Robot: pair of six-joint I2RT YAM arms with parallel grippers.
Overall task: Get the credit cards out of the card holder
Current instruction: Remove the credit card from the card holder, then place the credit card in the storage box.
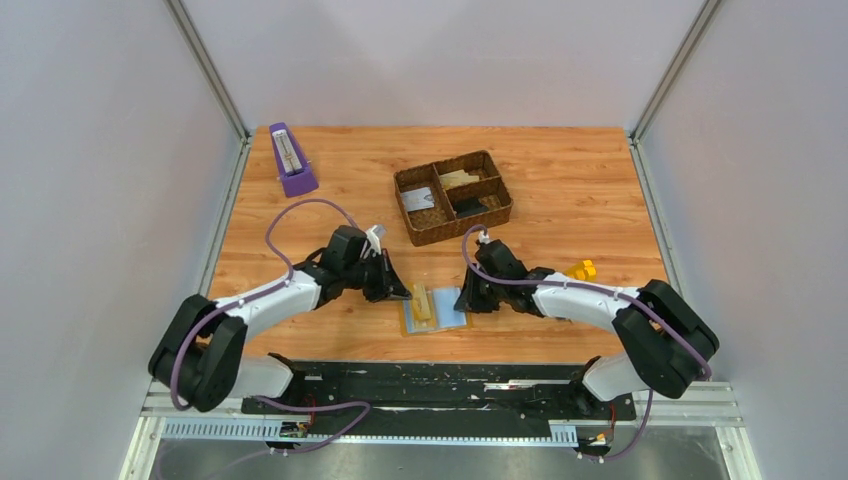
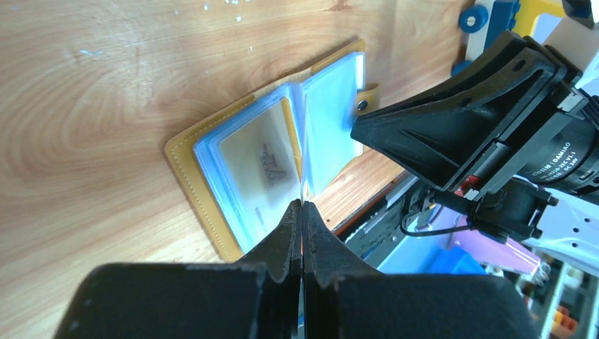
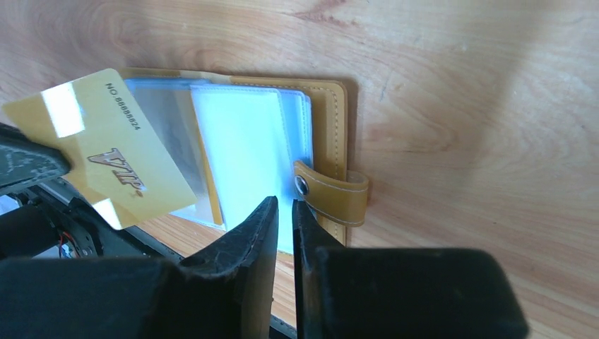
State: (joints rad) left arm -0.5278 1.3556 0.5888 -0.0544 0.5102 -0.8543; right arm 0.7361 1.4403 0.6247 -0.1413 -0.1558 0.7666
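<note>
Step in hand: get gold card [image 3: 99,141] clear of card holder [image 1: 450,318], open flat on tabletop [image 1: 560,180] between arms; left gripper [image 2: 302,205] jaws clamped on card edge; right gripper [image 3: 284,212] jaws narrow, empty, at tab side; best to pull straight along sleeve and pin holder down.

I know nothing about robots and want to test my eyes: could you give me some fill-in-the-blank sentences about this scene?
1. The left gripper pinches a gold card printed ___.
2. The card holder lies ___ on the table.
3. The metronome at the far left is coloured ___.
Missing: VIP; open; purple.
</note>
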